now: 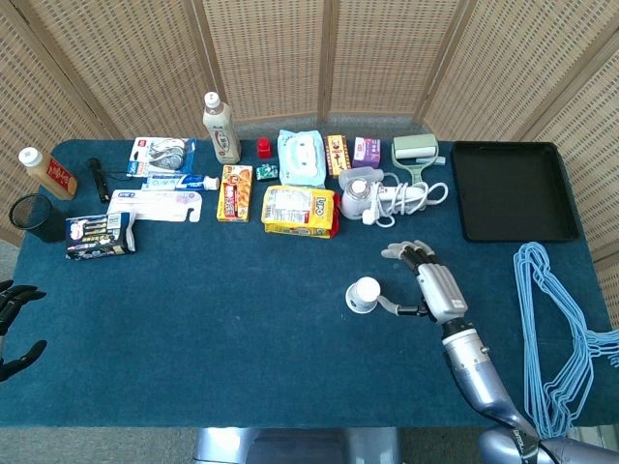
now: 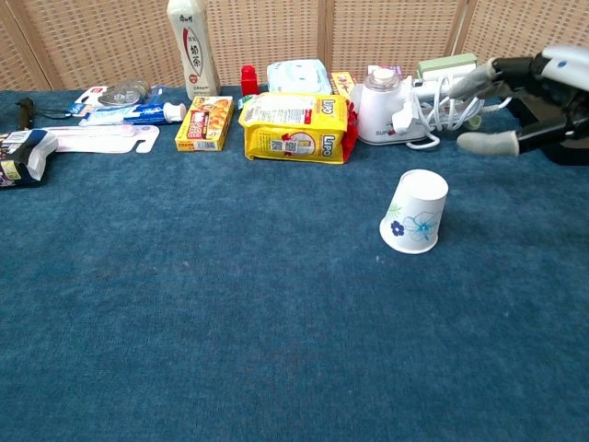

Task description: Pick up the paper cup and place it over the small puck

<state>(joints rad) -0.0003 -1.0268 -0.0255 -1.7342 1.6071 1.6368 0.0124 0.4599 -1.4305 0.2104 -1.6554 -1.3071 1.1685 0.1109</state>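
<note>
Cloth-covered table [image 2: 230, 350] carries the whole work area, and its near part is bare blue fabric. Paper cup [image 2: 415, 211] stands mouth-down on this cloth, slightly tilted, its base uppermost; the same cup reads as a white disc in the head view [image 1: 366, 293]. No small puck is visible in either view; judged from the inverted pose, the cup covers it, which would satisfy the task. Right hand [image 2: 525, 103] hovers just beside and above the cup, fingers spread, holding nothing, clear of the cup wall. Left hand [image 1: 14, 329] sits at the table's edge, well apart; its fingers look spread and empty. Beyond the cup lie a yellow packet [image 2: 296, 115] and a white appliance [image 2: 385, 106].
</note>
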